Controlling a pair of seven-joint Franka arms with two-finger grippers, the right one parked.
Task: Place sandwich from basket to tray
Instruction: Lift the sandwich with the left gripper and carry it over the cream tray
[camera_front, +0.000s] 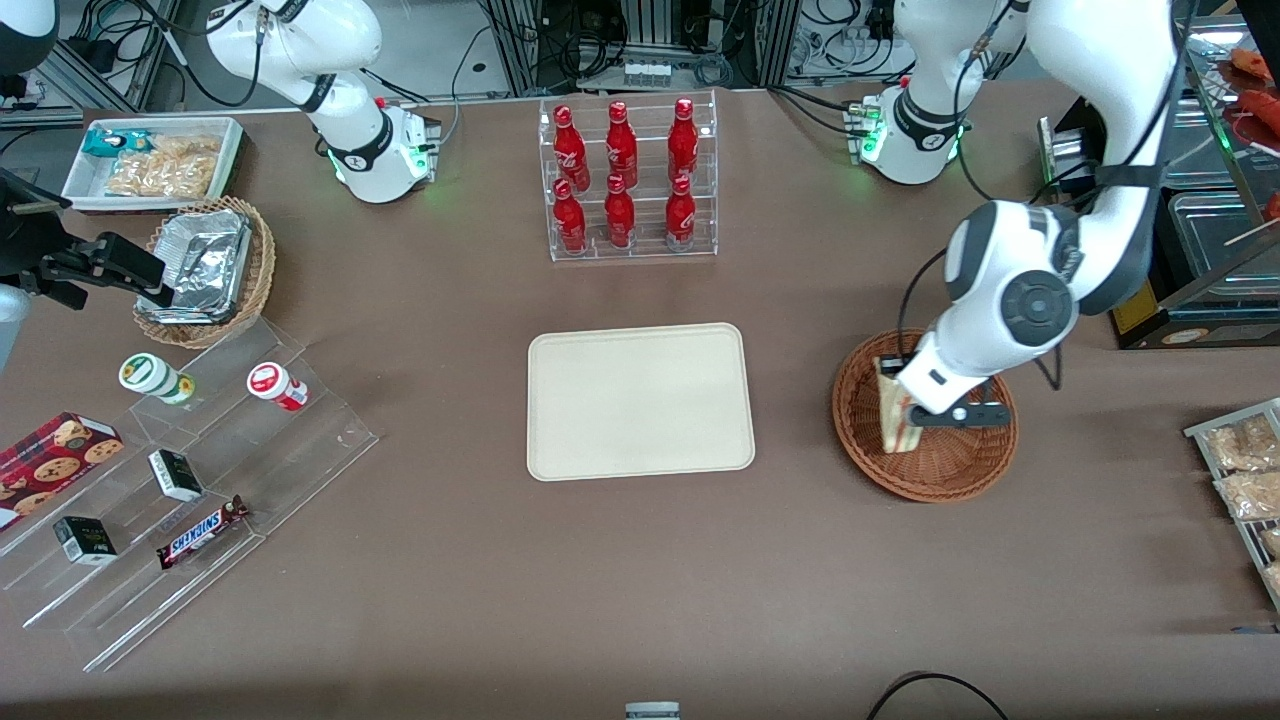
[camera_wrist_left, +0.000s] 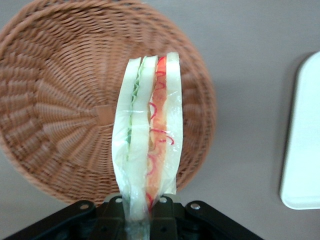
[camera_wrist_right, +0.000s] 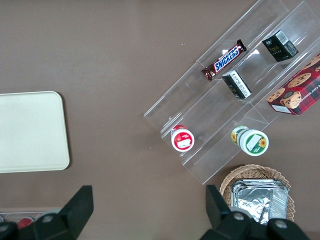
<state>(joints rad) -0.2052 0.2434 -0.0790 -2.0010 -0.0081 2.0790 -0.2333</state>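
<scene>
Gripper (camera_front: 912, 418) pinches the wrapped sandwich (camera_wrist_left: 147, 145) above the basket (camera_wrist_left: 50, 115); slick film could slip before the tray (camera_front: 640, 400).

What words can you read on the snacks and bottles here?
"SNICKERS": on the candy bar lying on the clear stepped stand.
Red bottles in the clear rack: white script, too small to read.
Small black boxes, cookie box and two round tubs: print too blurred to read.
Sandwich, held by the gripper above the basket: no words. Tray: none.
</scene>
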